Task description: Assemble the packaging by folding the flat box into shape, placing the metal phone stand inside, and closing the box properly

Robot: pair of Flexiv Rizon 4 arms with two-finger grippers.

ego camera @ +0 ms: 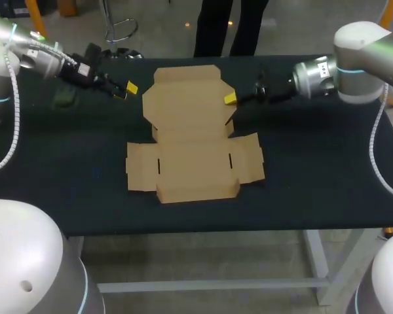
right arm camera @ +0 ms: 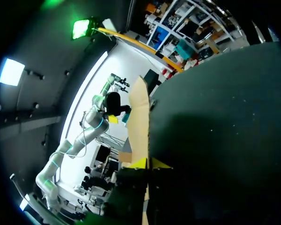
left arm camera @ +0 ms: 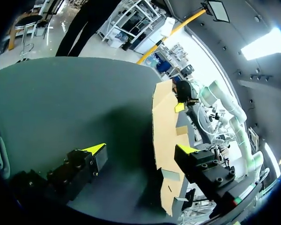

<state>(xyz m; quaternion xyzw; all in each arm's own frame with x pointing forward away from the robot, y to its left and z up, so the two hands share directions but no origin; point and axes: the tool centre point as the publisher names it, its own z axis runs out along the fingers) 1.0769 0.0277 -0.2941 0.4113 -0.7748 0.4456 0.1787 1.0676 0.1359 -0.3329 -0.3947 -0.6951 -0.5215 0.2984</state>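
Right hand (right arm camera: 150, 164) around flat box (right arm camera: 139, 126) edge, dim

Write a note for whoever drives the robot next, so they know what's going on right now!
Left gripper: open, holding nothing, just off the far left edge of the flat box.
Right gripper: looks shut on the box's far right edge.
The box lies unfolded in the middle of the table.
Done: nothing folded yet.
Left to do: fold the box, put the stand in, close it. The stand is not clearly in view; a dark thing under the left arm may be it.
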